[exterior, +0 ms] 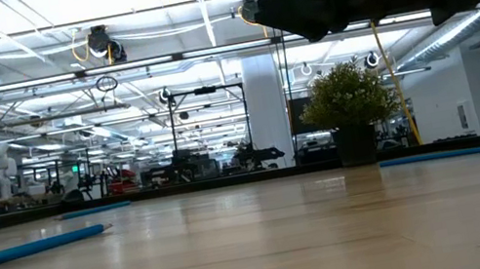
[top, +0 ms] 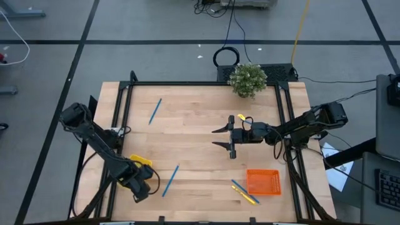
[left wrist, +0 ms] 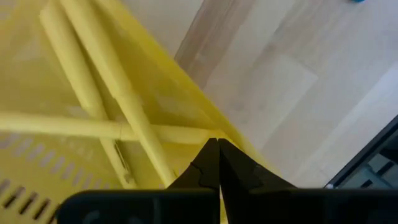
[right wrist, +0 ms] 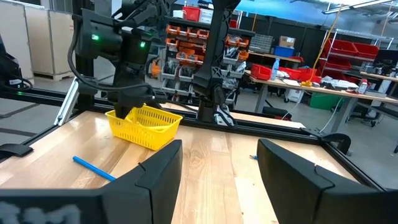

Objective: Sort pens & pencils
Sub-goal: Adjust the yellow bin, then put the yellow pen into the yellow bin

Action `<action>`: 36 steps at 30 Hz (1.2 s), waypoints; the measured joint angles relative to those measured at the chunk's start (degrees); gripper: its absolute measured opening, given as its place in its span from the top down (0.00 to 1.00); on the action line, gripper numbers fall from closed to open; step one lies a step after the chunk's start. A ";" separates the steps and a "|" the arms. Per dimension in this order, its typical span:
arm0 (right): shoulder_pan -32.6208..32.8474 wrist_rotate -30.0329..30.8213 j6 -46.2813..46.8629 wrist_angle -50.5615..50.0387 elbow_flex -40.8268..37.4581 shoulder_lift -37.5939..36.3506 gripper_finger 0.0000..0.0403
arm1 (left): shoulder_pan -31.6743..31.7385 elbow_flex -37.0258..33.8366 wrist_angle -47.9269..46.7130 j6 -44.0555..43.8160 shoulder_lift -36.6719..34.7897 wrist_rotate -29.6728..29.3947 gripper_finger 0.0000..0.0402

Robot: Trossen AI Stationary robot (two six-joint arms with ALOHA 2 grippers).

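Left gripper: left gripper (top: 139, 187), lower left of the high view, was clenched tight on the rim of the yellow basket (top: 141, 162).
Right gripper: right gripper (top: 226, 137), centre right of the high view, hung above the bare table (top: 194, 125) with its fingers part open and empty.
Pens in basket: three pens (left wrist: 124, 99) lay crossed inside the yellow basket in the left wrist view.
Pens on table: one yellow pen (top: 249, 196) lay just left of the orange basket (top: 263, 182), lower right of the high view; a short yellow length (top: 244, 118) near the right wrist could not be identified.
Pencils on table: four pencils were counted; one (top: 155, 110) at upper left, one (top: 170, 180) just right of the yellow basket, one (top: 240, 189) beside the stray pen, one near the right wrist.
Baskets: two, one yellow and one orange; the orange one appeared empty.
Plant: one potted plant (top: 248, 79) stood at the upper edge of the table.
Risk, left: lifting away carelessly would probably tip the basket and spill the pens.
Risk, right: the pen and pencil beside the orange basket lay touching, so a wide grasp might take both and missort one.
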 joint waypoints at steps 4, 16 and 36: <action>0.00 0.02 -0.02 -0.02 0.00 0.00 0.51 | 1.62 0.00 2.05 3.58 0.00 -0.11 1.00; 0.00 0.00 0.00 -0.46 0.00 0.00 0.51 | 6.50 0.00 3.58 11.67 -0.02 -1.21 1.00; 0.00 0.00 -0.02 -0.83 0.02 0.00 0.51 | 9.51 0.37 -3.59 20.10 -17.11 -13.63 0.99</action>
